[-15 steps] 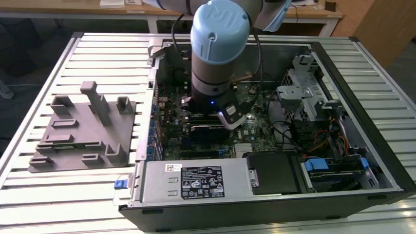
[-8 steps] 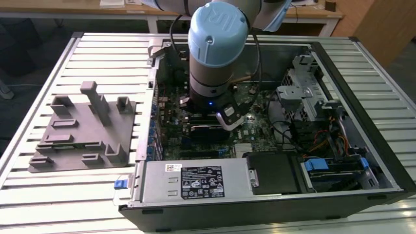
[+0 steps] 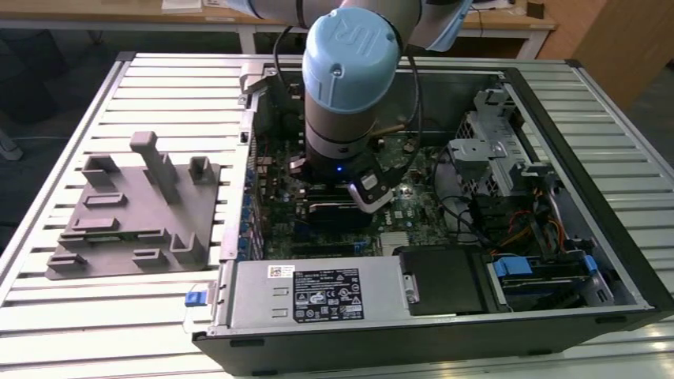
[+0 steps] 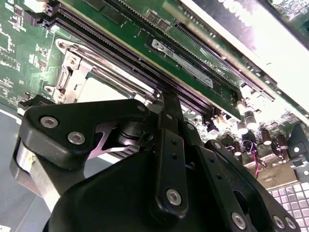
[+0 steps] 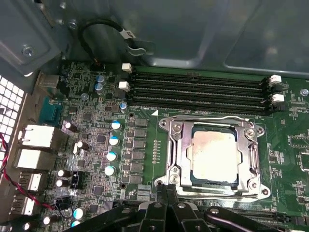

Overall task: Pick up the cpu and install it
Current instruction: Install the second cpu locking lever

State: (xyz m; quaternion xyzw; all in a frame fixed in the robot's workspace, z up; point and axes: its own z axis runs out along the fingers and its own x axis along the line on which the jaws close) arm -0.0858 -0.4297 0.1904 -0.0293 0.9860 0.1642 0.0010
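Jaws look pressed together and empty, as far as we can tell, our gripper (image 5: 166, 193) hovering just beside the socket (image 5: 212, 157) where the cpu (image 5: 215, 153) sits. A skewed chip could bend contacts. We work inside an open case (image 3: 589, 197) on a slatted table (image 3: 106, 308).
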